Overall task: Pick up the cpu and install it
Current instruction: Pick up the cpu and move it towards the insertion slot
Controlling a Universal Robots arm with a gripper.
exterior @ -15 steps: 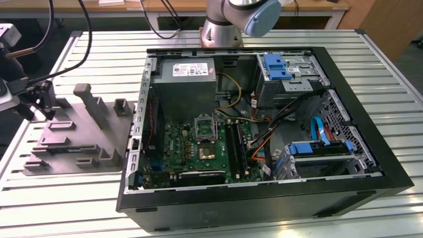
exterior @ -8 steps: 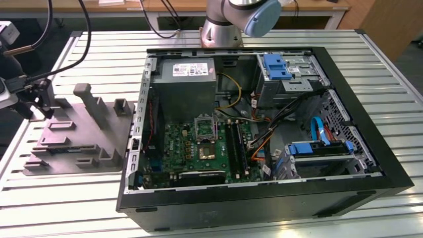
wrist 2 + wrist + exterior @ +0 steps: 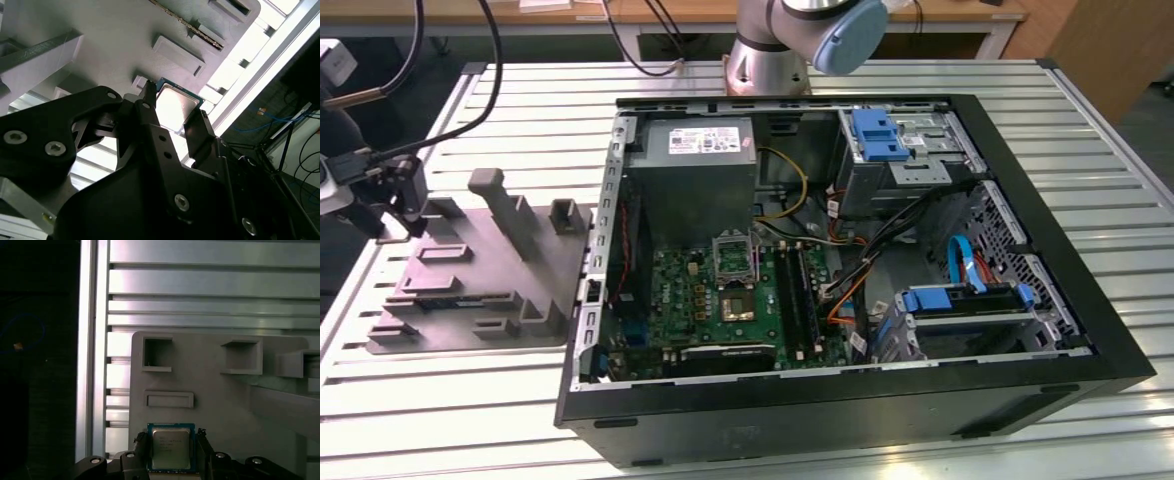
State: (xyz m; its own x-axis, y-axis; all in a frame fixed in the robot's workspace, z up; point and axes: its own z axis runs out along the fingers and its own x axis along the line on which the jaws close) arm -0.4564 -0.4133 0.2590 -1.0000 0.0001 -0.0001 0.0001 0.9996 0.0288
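Cpu [image 3: 171,450] is held flat above grey fixture tray [image 3: 225,400], centred within the hand [image 3: 172,439] in an edge grasp; hand pinches it.

arm [image 3: 774,45]: silver-grey, pale-blue joint cap | gripper [image 3: 175,106]: black, angular, silver screws, perhaps matte

In the first wrist view the gripper [image 3: 171,436] covers the side rims of the cpu [image 3: 171,450] and is cut off by the picture's edge just past it. In the second wrist view its body hides part of the cpu; glare whitens the rest. Whether the cpu touches the grey holder [image 3: 225,405] behind it cannot be told.
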